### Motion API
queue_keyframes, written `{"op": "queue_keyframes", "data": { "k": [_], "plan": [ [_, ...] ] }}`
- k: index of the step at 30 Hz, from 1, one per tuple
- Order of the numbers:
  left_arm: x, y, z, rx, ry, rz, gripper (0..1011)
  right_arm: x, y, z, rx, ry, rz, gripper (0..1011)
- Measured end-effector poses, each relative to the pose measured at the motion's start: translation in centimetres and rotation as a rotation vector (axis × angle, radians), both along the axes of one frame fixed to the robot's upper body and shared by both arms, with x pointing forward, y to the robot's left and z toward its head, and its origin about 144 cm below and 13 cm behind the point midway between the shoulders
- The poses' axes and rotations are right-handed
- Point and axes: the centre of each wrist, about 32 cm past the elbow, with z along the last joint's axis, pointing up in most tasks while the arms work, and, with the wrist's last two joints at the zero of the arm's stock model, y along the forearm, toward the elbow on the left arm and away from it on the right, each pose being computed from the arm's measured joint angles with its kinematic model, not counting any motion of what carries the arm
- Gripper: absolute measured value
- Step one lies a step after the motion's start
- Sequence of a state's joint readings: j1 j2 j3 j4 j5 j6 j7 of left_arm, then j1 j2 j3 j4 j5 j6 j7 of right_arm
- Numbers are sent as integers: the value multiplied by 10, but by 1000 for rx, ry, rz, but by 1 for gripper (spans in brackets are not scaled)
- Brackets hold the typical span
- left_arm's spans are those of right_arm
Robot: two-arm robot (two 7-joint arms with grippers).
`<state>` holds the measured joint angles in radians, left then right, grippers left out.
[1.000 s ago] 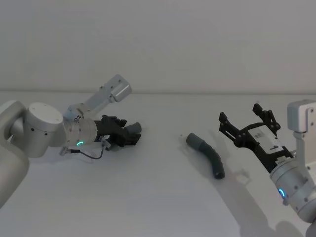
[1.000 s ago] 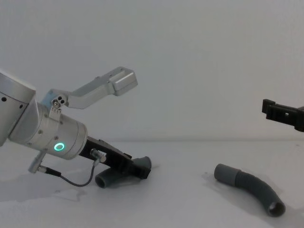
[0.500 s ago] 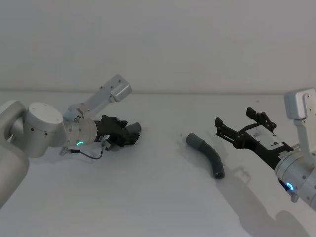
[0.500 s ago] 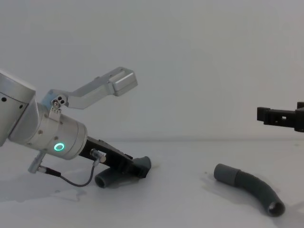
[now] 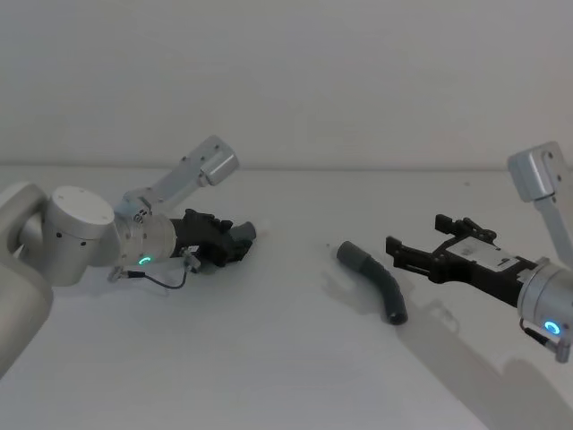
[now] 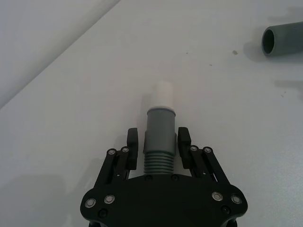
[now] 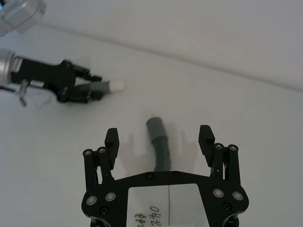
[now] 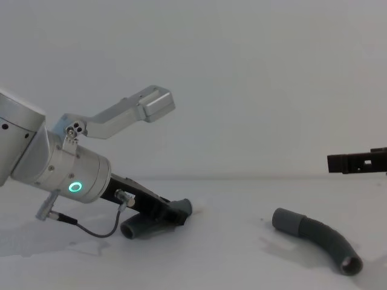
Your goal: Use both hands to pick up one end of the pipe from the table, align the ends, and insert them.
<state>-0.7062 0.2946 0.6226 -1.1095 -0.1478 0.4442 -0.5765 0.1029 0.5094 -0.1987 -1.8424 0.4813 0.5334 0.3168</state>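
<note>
Jaws of left gripper (image 6: 158,137) are closing around short hose (image 6: 159,120); right gripper (image 7: 158,134), jaws apart at long hose's (image 5: 380,282) 3 o'clock, could shove it askew.

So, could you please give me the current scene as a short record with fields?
left gripper: closing around the shorter hose piece, low at the table, on the robot's left
shorter hose piece: smooth cuff sticks out past the fingers
right gripper: open, in the air just right of the longer hose piece, pointed at it, not touching it
longer hose piece: lying on the table right of centre, cuff end toward the left gripper
joined: no, the two pieces are apart
</note>
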Motion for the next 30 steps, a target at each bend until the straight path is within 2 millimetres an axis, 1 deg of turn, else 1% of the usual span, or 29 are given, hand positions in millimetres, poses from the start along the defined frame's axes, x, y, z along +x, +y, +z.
{"op": "queue_keyframes", "data": {
  "k": [7, 14, 20, 30],
  "plan": [
    [0, 0, 0, 0, 0, 0, 463, 12, -12, 15, -67, 69, 107, 1000],
    [0, 0, 0, 0, 0, 0, 412, 25, -19, 24, -118, 99, 170, 1000],
    [0, 0, 0, 0, 0, 0, 382, 35, -20, 26, -154, 105, 185, 1000],
    [0, 0, 0, 0, 0, 0, 367, 48, -17, 22, -197, 120, 193, 1000]
  ]
}}
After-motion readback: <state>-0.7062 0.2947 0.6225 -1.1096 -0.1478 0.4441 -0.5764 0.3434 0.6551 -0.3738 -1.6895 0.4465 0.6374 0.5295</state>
